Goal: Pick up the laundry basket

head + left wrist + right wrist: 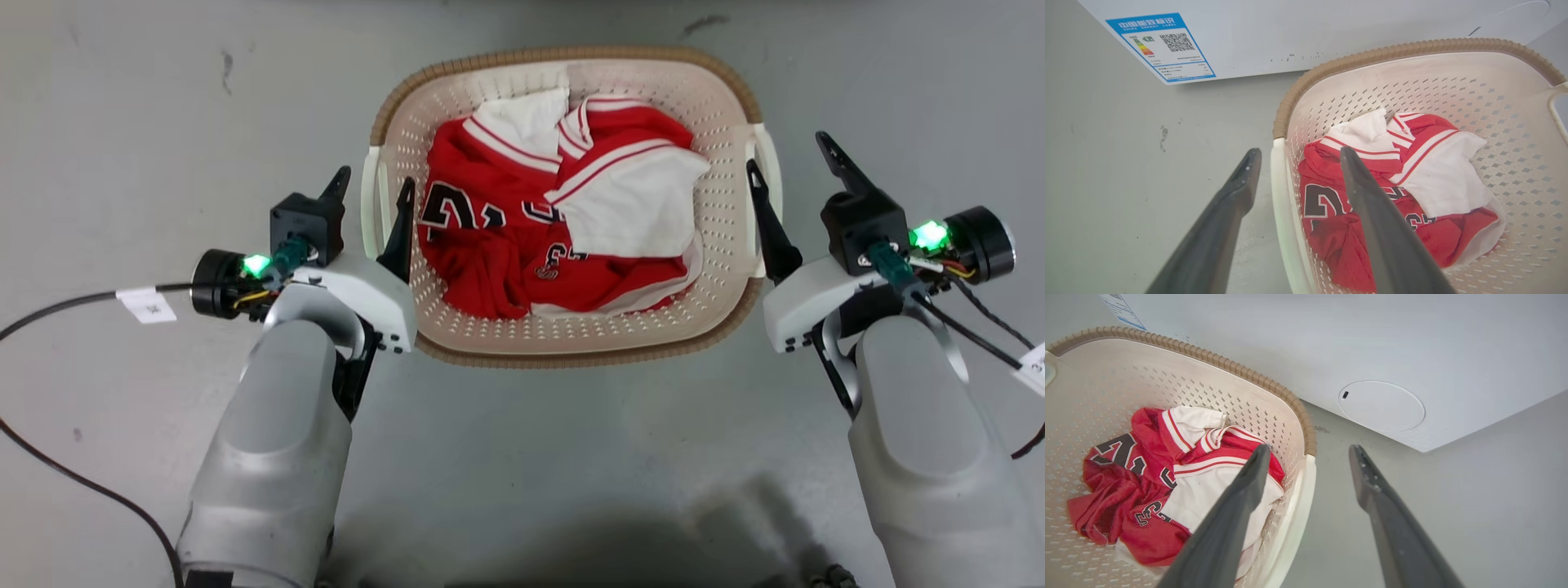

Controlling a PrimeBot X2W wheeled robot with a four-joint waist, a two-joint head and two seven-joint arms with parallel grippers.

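Head view: basket [571, 55] sat on the floor [571, 457] dead centre ahead of me, between the 2 arms, with a red-and-white jersey [555, 220] bunched inside. Its long axis ran left to right across my front, so the 2 white handles faced 1 arm each.

Left gripper [375, 176] was spread wide and straddled the left handle [371, 204], 1 finger outside the basket and 1 over the inside. The left wrist view agreed: the handle ran up the gap between the fingers, and I saw no contact.

Right gripper [785, 149] was the same, mirrored: parted, with the right handle [769, 163] in the gap, inner finger over the basket wall and outer finger over bare floor. Nothing was gripped on either side.

Neither arm looked nearer; both sat about level with their handles. I couldn't tell from these shots how high the fingertips were above the handles.

A white appliance [1331, 32] stood just behind the far rim.

My read: both arms were lined up and pinching was not yet done. Next would be to close both sets of jaws on the handles together, then lift evenly. An uneven squeeze or lift would likely tip the basket along its long axis and let the jersey slide.
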